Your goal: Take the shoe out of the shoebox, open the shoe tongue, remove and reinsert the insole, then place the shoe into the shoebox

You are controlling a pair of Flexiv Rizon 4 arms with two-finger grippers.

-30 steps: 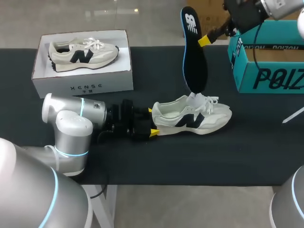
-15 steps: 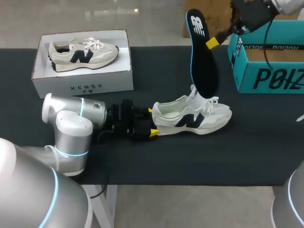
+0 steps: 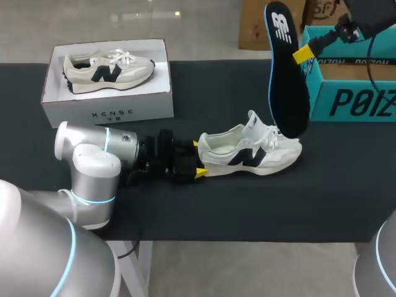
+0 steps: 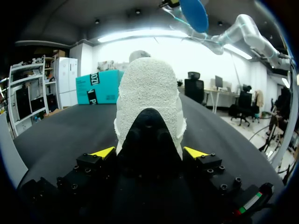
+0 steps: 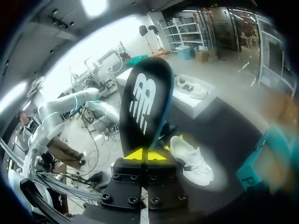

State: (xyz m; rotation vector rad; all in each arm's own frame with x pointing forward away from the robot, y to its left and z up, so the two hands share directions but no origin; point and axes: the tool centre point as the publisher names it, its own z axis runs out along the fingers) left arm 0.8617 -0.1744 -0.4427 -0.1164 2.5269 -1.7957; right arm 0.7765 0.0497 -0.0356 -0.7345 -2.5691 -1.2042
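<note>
Insole out of the shoe, reinsertion next.
The right gripper was pinched tight on the black insole, which hung upright with its lower end over the shoe's laced front; whether they touched, I could not tell. The shoe sat on its sole on the worktop, its heel clamped between the fingers of the left gripper. Removal looked finished. Next, I'd say, the insole's tip needed steering into the opening, under the raised tongue, with the shoe braced.
</note>
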